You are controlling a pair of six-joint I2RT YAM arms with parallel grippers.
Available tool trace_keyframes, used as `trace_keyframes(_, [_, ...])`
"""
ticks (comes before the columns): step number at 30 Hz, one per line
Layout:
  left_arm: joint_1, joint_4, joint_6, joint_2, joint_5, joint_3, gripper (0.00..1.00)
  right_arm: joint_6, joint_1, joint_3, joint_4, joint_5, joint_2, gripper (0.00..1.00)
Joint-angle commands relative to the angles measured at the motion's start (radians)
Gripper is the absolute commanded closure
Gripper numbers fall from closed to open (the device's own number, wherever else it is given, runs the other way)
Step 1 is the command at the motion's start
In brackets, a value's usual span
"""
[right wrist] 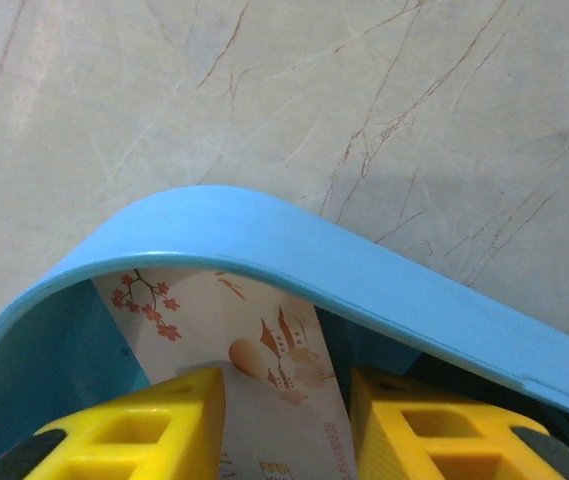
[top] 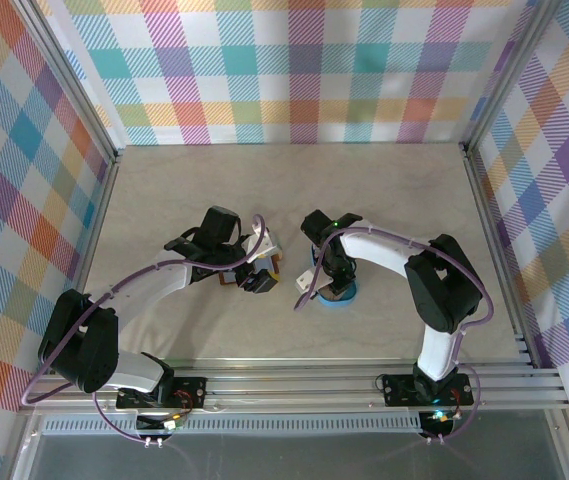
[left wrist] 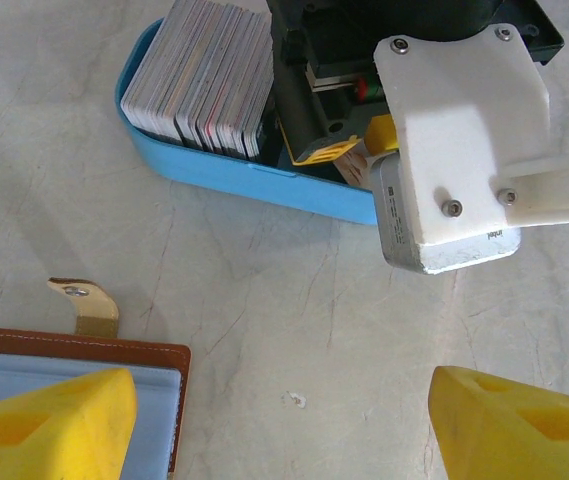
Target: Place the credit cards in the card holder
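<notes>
The card holder [left wrist: 64,375], a brown leather wallet, lies open on the table with its pale blue lining up and its snap tab [left wrist: 84,300] sticking out. My left gripper [left wrist: 284,420] is open wide, one finger over the wallet and the other over bare table. A stack of credit cards [left wrist: 204,75] stands on edge in the blue tray [left wrist: 264,185]. My right gripper [right wrist: 289,385] reaches down into that tray. A card printed with blossoms [right wrist: 264,340] stands between its fingers, spanning the space from the left one to the right one. From above, the left gripper [top: 257,278] hovers at the wallet [top: 276,264].
The right wrist's white camera mount [left wrist: 464,130] hangs just above the tray, close in front of my left gripper. Seen from above, the tray [top: 344,298] sits under the right gripper [top: 326,285]. Plaid walls and metal rails [top: 484,200] enclose the table.
</notes>
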Motion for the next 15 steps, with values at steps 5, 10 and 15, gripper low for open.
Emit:
trace_keyframes(5, [-0.014,-0.012,0.006,-0.026,0.005,-0.007,0.23,0.015,0.008,0.012,-0.086,-0.030,-0.040,0.74])
trace_keyframes(10, [-0.014,-0.012,0.005,-0.028,0.006,-0.007,0.23,0.022,0.012,0.012,-0.096,-0.026,-0.042,0.80])
trace_keyframes(15, [-0.014,-0.012,0.005,-0.031,0.003,-0.008,0.23,0.022,0.012,0.015,-0.106,-0.022,-0.051,0.86])
